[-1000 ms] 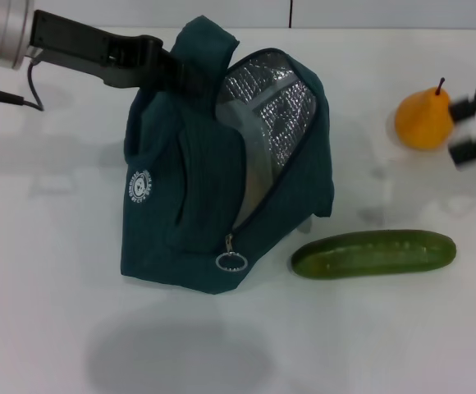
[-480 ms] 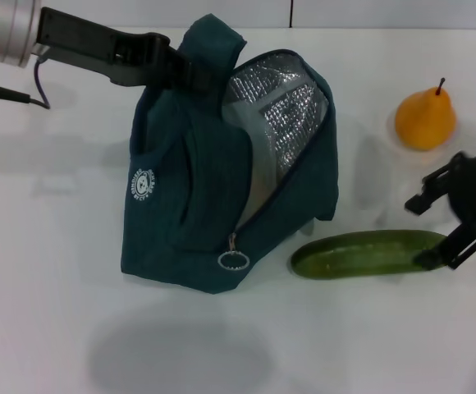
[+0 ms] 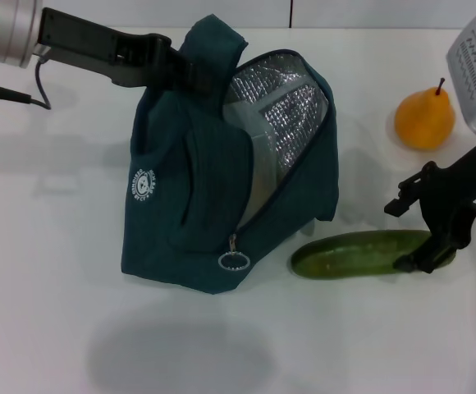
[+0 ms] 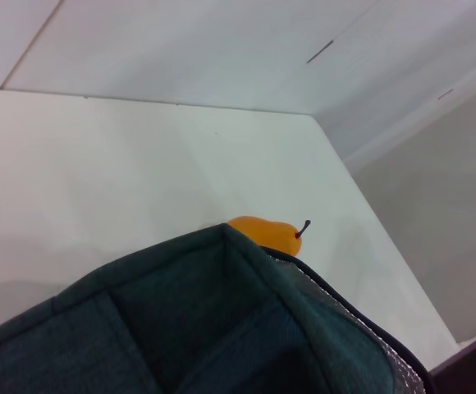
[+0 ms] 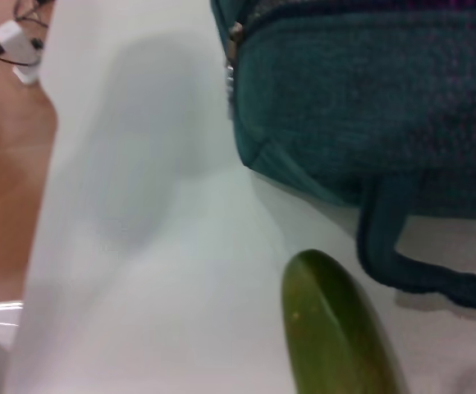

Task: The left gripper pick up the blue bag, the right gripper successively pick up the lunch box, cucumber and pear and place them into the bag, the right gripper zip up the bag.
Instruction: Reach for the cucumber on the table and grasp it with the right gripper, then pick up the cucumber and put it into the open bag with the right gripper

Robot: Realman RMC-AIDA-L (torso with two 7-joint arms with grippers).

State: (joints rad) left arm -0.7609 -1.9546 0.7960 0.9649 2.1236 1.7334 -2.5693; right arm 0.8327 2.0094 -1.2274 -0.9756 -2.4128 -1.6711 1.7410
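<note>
Head view shows us a white table (image 3: 49, 312) with the blue bag (image 3: 221, 180) standing on it, its flap open so the silver lining (image 3: 279, 115) shows. A zip pull with a ring (image 3: 233, 259) hangs at the bag's lower front. We see the cucumber (image 3: 353, 253) lying flat just beside the bag's lower right corner, and the pear (image 3: 423, 120) upright farther back on the right, apart from both. We cannot spot the lunch box anywhere. Beyond the table's far edge runs a pale wall.

The left gripper (image 3: 182, 72) reaches in from the upper left, arm nearly level, its claw clamped on the bag's open flap. The right gripper (image 3: 409, 234) comes down from the right, its fingers spread apart over the cucumber's right end, one before it and one behind.

In the right wrist view we see the cucumber's end (image 5: 332, 328) close to the bag's loose strap (image 5: 402, 263).
</note>
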